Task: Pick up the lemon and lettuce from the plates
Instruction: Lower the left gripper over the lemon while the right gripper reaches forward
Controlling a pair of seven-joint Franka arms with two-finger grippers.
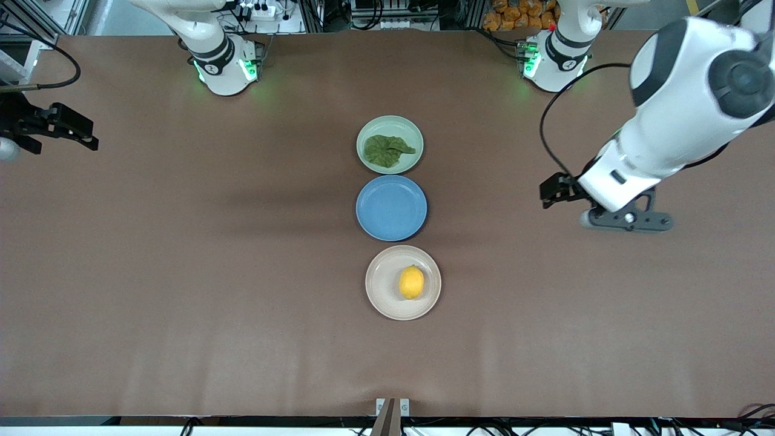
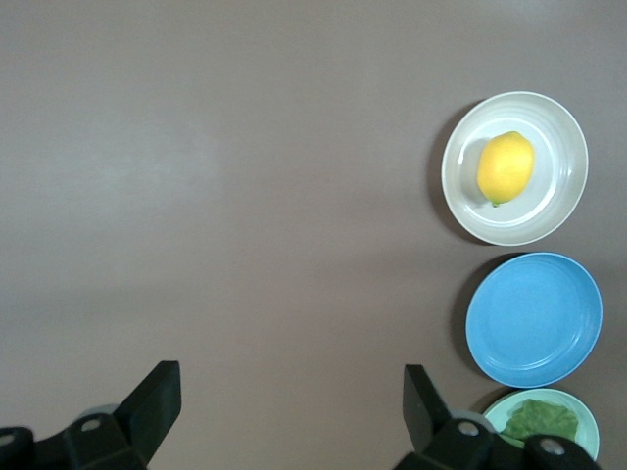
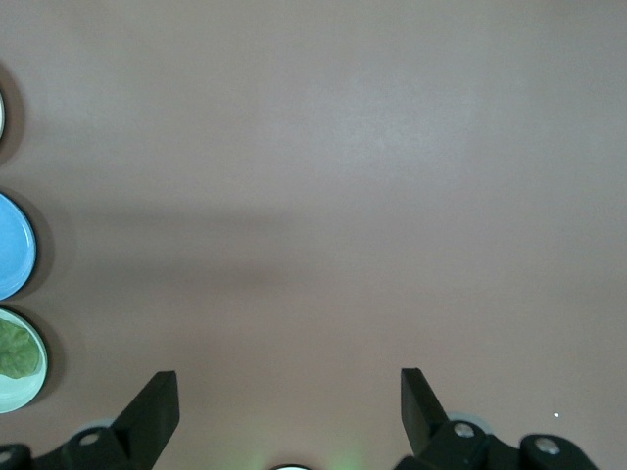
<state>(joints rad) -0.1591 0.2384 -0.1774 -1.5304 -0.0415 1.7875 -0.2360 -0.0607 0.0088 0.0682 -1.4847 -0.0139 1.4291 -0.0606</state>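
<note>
The lemon point(image 1: 412, 282) lies on the beige-cream plate point(image 1: 381, 275), the plate nearest the front camera. The lettuce point(image 1: 387, 150) lies flat on the mint green plate point(image 1: 393, 124), the farthest one. My left gripper point(image 1: 555, 190) is open and empty, up over bare table toward the left arm's end. Its wrist view shows the open left gripper point(image 2: 291, 377), the lemon point(image 2: 505, 167) and the lettuce point(image 2: 539, 419). My right gripper point(image 1: 77, 131) is open and empty over the right arm's end of the table. Its wrist view shows the open right gripper point(image 3: 289, 382) and the lettuce point(image 3: 14, 348).
An empty blue plate point(image 1: 391, 207) sits between the two task plates, almost touching both; the three form a line down the table's middle. It also shows in the left wrist view point(image 2: 534, 318). Brown table surface lies on both sides of the plates.
</note>
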